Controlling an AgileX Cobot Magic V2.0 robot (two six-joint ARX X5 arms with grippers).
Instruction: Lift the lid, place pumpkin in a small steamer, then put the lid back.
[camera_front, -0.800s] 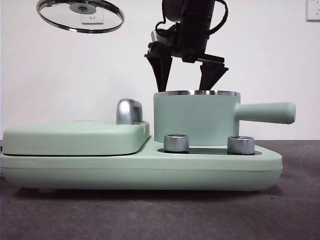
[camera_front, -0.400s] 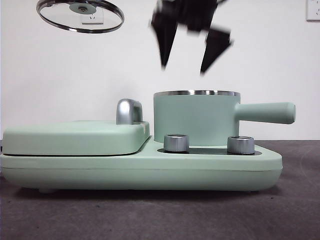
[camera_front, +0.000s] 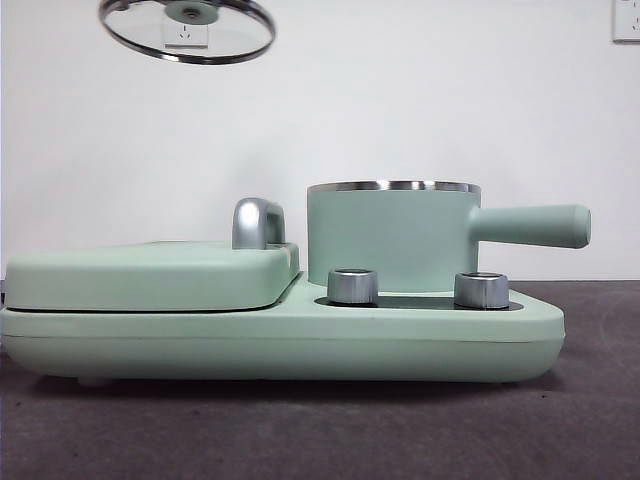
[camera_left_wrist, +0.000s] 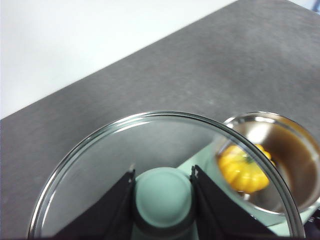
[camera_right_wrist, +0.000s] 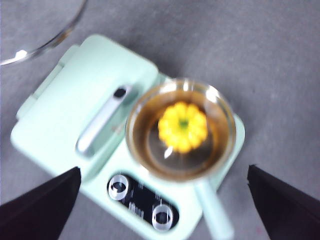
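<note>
The small steamer (camera_front: 392, 235) stands on the base with its long handle (camera_front: 530, 225) pointing right. The pumpkin (camera_right_wrist: 182, 126) sits inside it, stem up, and also shows in the left wrist view (camera_left_wrist: 244, 167). It is hidden by the pot wall in the front view. My left gripper (camera_left_wrist: 163, 192) is shut on the mint-green knob of the lid (camera_front: 187, 30) and holds the lid high up, left of the steamer. My right gripper (camera_right_wrist: 164, 169) is open and empty, high above the steamer (camera_right_wrist: 220, 107), and is out of the front view.
The wide mint-green base (camera_front: 280, 340) carries a flat cover (camera_front: 150, 275) with a chrome handle (camera_front: 258, 222) left of the pot. Two silver knobs (camera_front: 352, 285) (camera_front: 481, 289) sit in front of the pot. A dark grey table surrounds the base.
My right gripper has risen from just above the pot's rim and left the front view. The lid has shifted a little to the right and upward.
</note>
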